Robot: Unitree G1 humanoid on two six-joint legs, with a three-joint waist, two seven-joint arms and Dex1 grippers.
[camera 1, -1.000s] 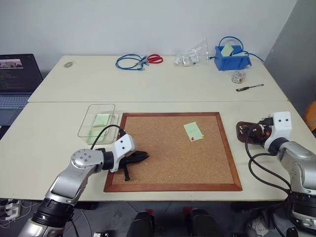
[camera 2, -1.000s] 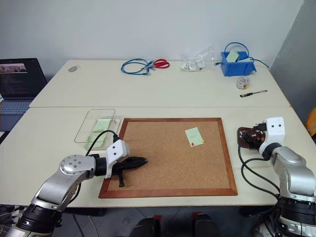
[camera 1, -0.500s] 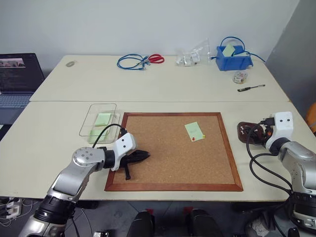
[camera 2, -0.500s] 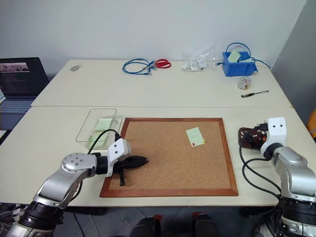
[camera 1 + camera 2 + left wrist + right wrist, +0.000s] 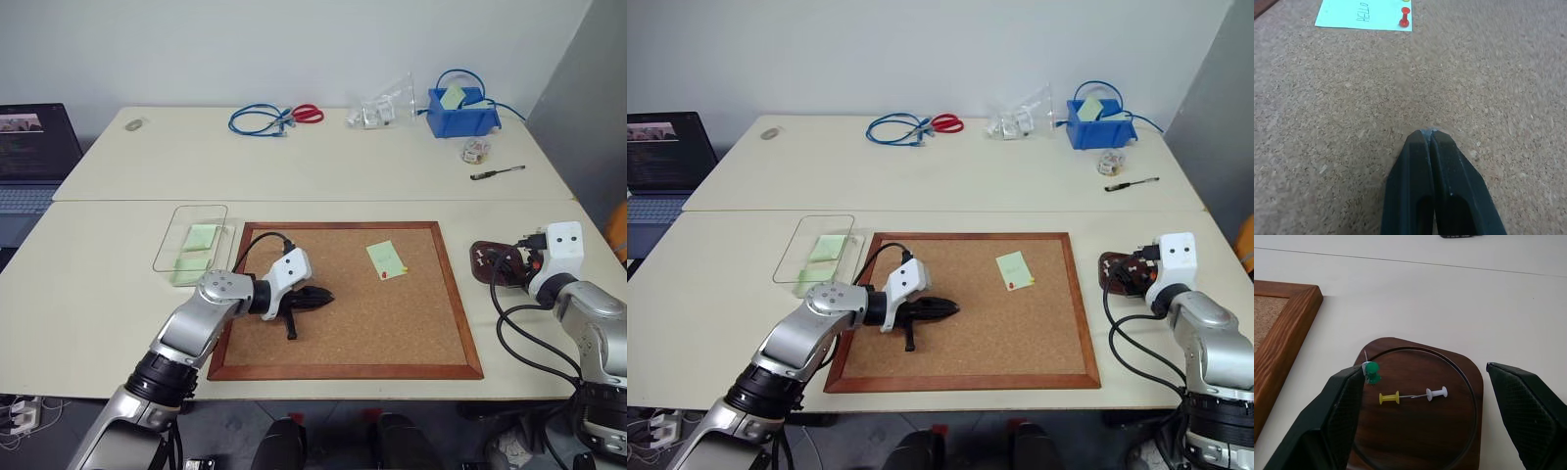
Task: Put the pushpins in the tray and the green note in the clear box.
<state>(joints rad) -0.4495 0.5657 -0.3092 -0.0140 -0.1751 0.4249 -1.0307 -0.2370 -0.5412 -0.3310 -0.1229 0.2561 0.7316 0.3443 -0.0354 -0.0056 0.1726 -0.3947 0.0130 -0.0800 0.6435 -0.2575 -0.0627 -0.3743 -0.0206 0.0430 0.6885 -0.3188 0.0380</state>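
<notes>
The green note (image 5: 386, 259) lies on the cork board (image 5: 392, 333), pinned by a red pushpin (image 5: 1404, 22) and a yellow one (image 5: 404, 271) at its near edge. My left gripper (image 5: 328, 297) is shut and empty, low over the board, pointing at the note from a hand's length to its left. The dark brown tray (image 5: 1415, 440) sits right of the board and holds a green pushpin (image 5: 1372, 372), a yellow one (image 5: 1389, 398) and a white one (image 5: 1437, 393). My right gripper (image 5: 1425, 368) hangs open over it. The clear box (image 5: 167, 250) left of the board holds pale green notes (image 5: 203, 236).
At the table's far side are a blue bin (image 5: 462, 110), a plastic bag (image 5: 382, 106), red scissors (image 5: 307, 115), a blue cable (image 5: 257, 121), a pen (image 5: 497, 173) and a small jar (image 5: 475, 150). A laptop (image 5: 34, 147) stands at the far left.
My left gripper, still shut, has slid to the right across the cork board towards the note. The right gripper has stayed over the tray.
</notes>
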